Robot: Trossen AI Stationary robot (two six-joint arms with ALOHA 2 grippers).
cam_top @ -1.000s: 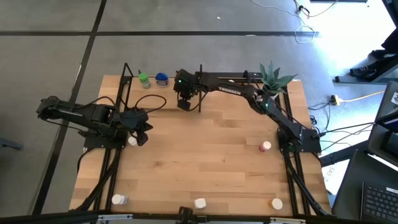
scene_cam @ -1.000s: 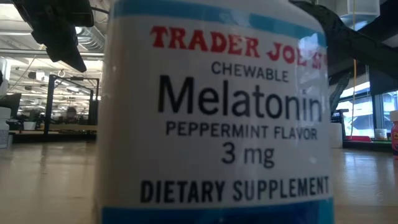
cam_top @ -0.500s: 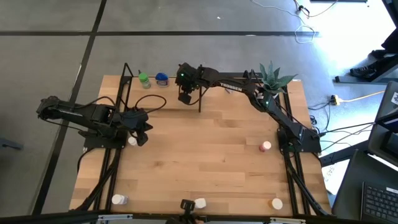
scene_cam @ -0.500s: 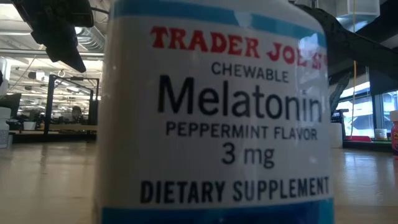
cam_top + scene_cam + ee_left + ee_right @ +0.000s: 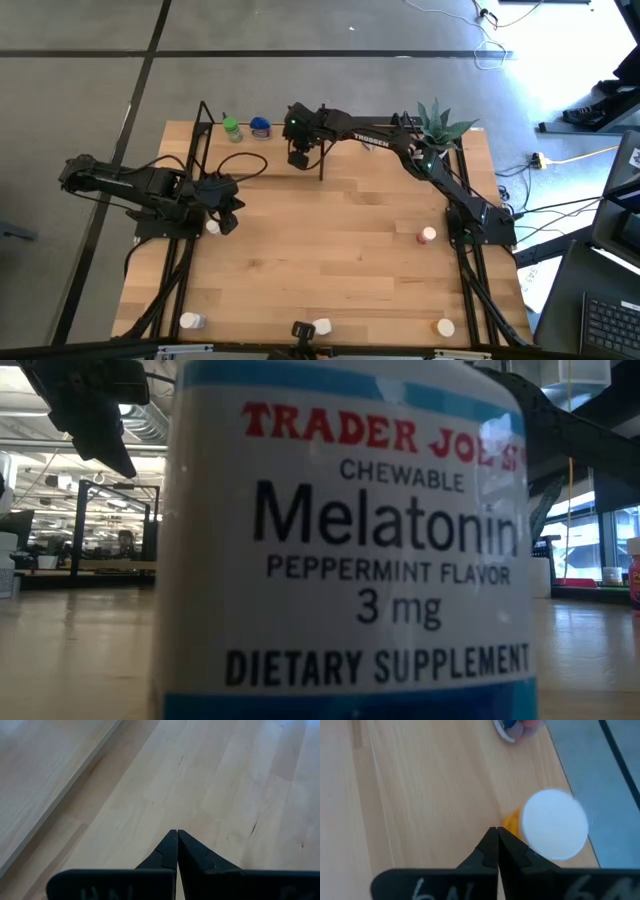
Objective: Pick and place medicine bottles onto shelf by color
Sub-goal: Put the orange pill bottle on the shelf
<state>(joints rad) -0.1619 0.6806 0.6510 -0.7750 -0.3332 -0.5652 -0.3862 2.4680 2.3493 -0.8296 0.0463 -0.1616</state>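
Note:
My right gripper (image 5: pixel 300 155) reaches to the far edge beside a black post (image 5: pixel 321 140) of the shelf (image 5: pixel 262 145) and is shut. In its wrist view the shut tips (image 5: pixel 496 831) stand beside an upright orange bottle with a white cap (image 5: pixel 554 824) on the light wood. A green bottle (image 5: pixel 231 128) and a blue bottle (image 5: pixel 260 126) stand at the shelf's far side. My left gripper (image 5: pixel 230 207) is shut and empty (image 5: pixel 176 834) over the table at the left, next to a white bottle (image 5: pixel 213 228). My right gripper's shut fingertips stand right next to the orange side (image 5: pixel 510 824) of the white-capped bottle. I cannot tell whether they touch it. The bottle stands upright on the wood.
A pink-capped bottle (image 5: pixel 427 235) stands at the right. White bottles (image 5: pixel 190 321) (image 5: pixel 445 327) stand along the near edge. One of them, with a Melatonin label (image 5: pixel 345 540), fills the low view. A potted plant (image 5: pixel 440 125) stands at the far right corner.
My right gripper has gone a little toward the table's far edge, next to the shelf post, and stays shut.

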